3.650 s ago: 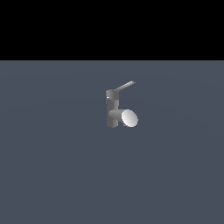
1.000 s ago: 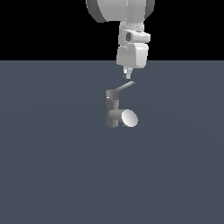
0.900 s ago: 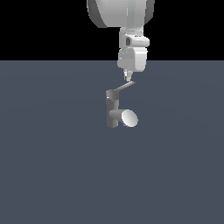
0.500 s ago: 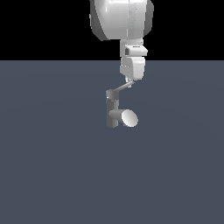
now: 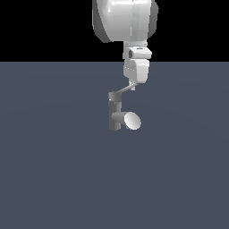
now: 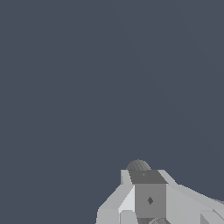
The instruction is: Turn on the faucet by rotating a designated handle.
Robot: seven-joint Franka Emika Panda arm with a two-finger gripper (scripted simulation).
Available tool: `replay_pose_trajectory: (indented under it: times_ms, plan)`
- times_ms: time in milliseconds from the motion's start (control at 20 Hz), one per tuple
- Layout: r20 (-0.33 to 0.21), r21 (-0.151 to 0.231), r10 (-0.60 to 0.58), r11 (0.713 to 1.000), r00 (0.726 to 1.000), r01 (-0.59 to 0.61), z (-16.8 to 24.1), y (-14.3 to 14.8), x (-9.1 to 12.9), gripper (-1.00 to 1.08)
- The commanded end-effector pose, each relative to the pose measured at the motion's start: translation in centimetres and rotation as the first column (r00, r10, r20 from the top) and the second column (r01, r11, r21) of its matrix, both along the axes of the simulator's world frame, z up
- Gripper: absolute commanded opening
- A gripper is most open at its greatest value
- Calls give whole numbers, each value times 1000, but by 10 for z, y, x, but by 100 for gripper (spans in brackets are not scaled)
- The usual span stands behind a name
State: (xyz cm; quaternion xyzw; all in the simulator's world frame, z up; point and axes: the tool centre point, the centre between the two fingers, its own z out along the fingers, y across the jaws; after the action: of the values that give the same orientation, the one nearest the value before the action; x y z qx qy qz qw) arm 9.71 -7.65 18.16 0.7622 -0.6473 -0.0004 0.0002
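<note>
Meeting flat grey handle [image 5: 123, 91] | tool [image 5: 133, 83] opening unclear | squarish metallic faucet [image 5: 115, 112]

I see faucet [image 5: 115, 112] on flat grey-blue ground: small grey metallic fixture, squarish post upright. Short thick cylindrical spout juts toward exterior view's right, ends in pale round face. Handle [image 5: 124, 90]: thin flat light-grey lever bar, leaves post's top cap, slants up toward exterior view's right. In wrist view I make out faucet [image 6: 148, 197] only partly, at frame edge.
</note>
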Motion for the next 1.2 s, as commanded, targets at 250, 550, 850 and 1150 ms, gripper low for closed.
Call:
replay_pose_trajectory:
  times_ms: [250, 550, 850, 1150]
  plan:
    - [0, 0, 0, 1000, 1000, 0, 0, -5, -20, -100]
    - [1, 0, -1, 1000, 1000, 1, 0, -10, -38, -100]
    - [1, 0, -1, 1000, 1000, 1, 0, -15, -55, -100]
    - [27, 2, 14, 1000, 1000, -14, 11, -1, -55, -100]
